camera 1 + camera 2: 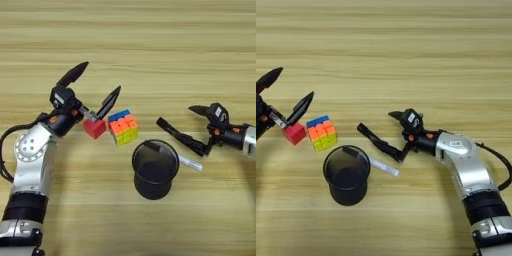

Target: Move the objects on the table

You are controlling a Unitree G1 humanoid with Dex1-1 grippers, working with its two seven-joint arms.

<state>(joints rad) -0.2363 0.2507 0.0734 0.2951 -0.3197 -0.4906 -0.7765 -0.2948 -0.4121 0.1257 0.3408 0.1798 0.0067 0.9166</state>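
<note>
A: Start from the left end effector (92,92). How does it stand?

B: Its two black fingers are spread wide apart, one pointing up and away, the other pointing up and away too, its base over the red cube (94,128). The cube sits under the base of that spread, on the table well below the lower finger. Nothing is clamped.

A: And beyond the cube?

B: Just on the far side of it from the left arm lies the puzzle cube (123,126), nearly against the red one. Further out, toward the robot, stands the black mesh cup (155,169), with a white pen (190,163) lying by its rim on the right arm's side.

A: The right end effector (383,131)?

B: Its fingers are apart too, with a long black marker lying low along the table (128,40), beside the pen's end. I can make out the marker apart from the lower finger.

A: So how should the left side do its step well?

B: I judge it is waiting still, pointing away from the red cube. It should centre the cube between the fingers before closing, and come in from the side away from the puzzle cube, or that neighbour may get nudged. Close gently; a small cube can squirt out.
</note>
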